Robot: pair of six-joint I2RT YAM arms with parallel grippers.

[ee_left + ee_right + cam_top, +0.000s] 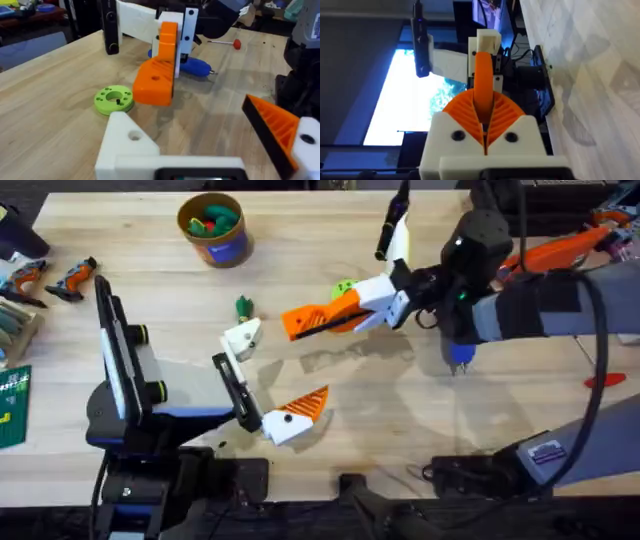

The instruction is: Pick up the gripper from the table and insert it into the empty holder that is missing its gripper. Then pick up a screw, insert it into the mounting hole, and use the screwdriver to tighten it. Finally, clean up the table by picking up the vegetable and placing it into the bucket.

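Observation:
My right gripper (362,305) is shut on the orange gripper (318,320), holding it above the table with its tip toward my left arm's jaws. Its ribbed pads (460,111) clamp the orange gripper (482,80). My left gripper (272,377) is open. One of its jaws is the bare white holder (243,337) (127,145); the other carries an orange pad (280,130). The orange gripper (160,75) hangs just beyond the holder. The blue screwdriver (195,66) lies behind it, partly under the right arm (458,360). The vegetable (243,307) lies near the holder. The bucket (212,227) stands at the back, left of centre. I cannot make out a screw for certain.
A lime-green disc (114,98) with a small dark pin on it lies by the held part. A red-handled rod (605,380) rests at the right edge. Orange-and-black hand tools (50,280) lie at the far left. A black bar (385,235) stands at the back.

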